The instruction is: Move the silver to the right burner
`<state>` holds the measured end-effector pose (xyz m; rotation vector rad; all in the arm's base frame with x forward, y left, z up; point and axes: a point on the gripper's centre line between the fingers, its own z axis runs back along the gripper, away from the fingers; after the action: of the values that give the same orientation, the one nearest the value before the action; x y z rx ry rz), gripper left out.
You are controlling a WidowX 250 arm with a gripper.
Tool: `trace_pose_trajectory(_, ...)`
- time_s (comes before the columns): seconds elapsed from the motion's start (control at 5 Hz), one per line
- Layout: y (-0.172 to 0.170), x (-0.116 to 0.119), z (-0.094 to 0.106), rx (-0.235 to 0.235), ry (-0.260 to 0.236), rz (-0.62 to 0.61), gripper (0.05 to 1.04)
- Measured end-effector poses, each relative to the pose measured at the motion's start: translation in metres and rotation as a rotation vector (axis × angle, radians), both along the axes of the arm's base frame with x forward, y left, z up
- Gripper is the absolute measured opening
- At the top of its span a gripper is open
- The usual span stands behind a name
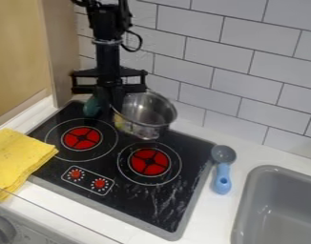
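Observation:
The black gripper (113,106) hangs down at the back of the stove, at the left rim of the silver pot (144,131), overlapping it in the view. Whether it holds the rim is unclear. The pot stands behind the right burner (149,162), toward the tiled wall, its open top up and seemingly a little tilted. Part of its left side is hidden by the gripper. That right burner is a red disc with nothing on it.
The left burner (81,138) is bare, with a dark green item (92,106) behind it. A yellow cloth (18,157) lies left of the stove. To the right are a blue-handled scoop (222,178) and a grey sink (247,209). White tiles rise behind.

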<state>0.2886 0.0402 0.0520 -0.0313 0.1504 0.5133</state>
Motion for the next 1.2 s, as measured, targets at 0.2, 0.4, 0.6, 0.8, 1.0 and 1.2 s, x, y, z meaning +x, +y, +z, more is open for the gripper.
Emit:
trace_pose_trajectory(0.2, -0.005, -0.026, -0.004, -0.025, 0.048, -0.07, 0.066)
trace_pose_trajectory(0.4, -0.003, -0.055, -0.005, 0.008, 0.059, -0.103, 0.064)
trace_pose_trajectory(0.6, -0.001, -0.077, -0.01, 0.007, 0.061, -0.111, 0.064)
trace_pose_trajectory(0.8, -0.01, -0.094, -0.022, -0.043, 0.071, -0.116, 0.064)
trace_pose_trajectory(1.0, -0.021, -0.1, -0.028, -0.054, 0.072, -0.122, 0.064)
trace_pose_trajectory(1.2, -0.033, -0.096, -0.035, -0.061, 0.05, -0.144, 0.064)
